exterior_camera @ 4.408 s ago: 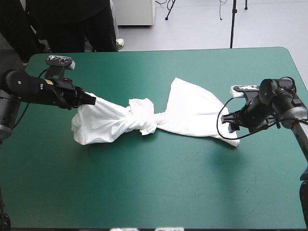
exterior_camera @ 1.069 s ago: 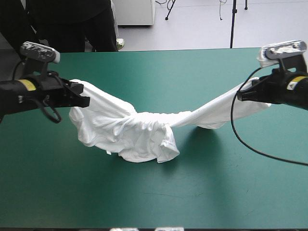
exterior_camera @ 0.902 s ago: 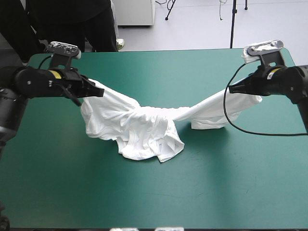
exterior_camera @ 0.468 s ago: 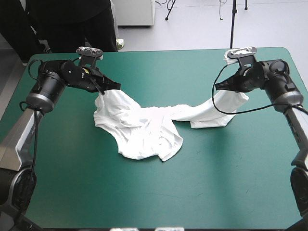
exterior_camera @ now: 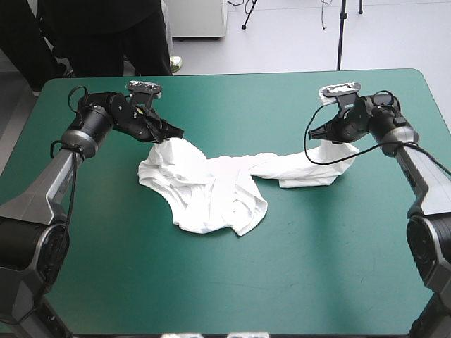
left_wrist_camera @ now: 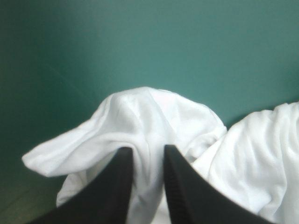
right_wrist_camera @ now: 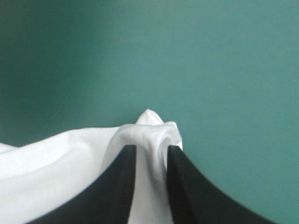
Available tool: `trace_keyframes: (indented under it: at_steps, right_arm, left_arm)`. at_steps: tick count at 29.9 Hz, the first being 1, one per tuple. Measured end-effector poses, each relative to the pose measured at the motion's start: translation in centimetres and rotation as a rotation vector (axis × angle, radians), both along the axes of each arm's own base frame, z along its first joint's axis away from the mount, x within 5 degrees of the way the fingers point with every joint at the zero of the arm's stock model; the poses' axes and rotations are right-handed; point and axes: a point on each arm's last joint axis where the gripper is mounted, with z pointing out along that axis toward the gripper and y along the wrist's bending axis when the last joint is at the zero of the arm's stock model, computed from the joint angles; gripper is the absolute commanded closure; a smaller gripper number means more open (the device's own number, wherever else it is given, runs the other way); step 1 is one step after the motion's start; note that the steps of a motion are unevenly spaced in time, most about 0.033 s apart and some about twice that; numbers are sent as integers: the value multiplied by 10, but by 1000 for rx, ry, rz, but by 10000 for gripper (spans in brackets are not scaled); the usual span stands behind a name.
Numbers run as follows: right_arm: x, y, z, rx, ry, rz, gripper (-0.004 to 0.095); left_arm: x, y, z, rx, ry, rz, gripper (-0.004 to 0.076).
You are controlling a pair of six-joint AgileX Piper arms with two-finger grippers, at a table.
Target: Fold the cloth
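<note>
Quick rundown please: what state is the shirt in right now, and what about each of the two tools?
T-shirt: crumpled and bunched in the middle, mostly lying on the table, with both ends being let go just above it.
Left tool: opening, letting go of the T-shirt.
Right tool: opening, letting go of the T-shirt.

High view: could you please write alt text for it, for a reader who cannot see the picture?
A crumpled white T-shirt lies across the middle of the teal-green table, its two ends being released by the left gripper and the right gripper. Most of the cloth is heaped toward the left gripper, and a narrower band runs to the right gripper.
</note>
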Motion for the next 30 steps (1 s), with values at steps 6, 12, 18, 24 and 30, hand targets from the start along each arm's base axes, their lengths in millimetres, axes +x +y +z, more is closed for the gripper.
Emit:
trace_keyframes:
  at_steps: [6,12,18,24,30]
  right_arm:
    - [6,-13,17,7,-38,-37,185]
    - [1,-37,62,11,-81,-98,192]
    - [-47,-43,116,18,-107,-100,192]
    - [-104,-44,148,23,-137,-98,192]
    - [-157,-44,154,23,-168,-90,192]
  left_arm:
    - [0,4,5,52,12,7,73]
    - [-11,15,45,134,10,46,73]
    - [-60,28,99,146,-42,72,73]
    - [-104,47,109,227,-68,133,73]
    - [-104,49,50,282,59,138,73]
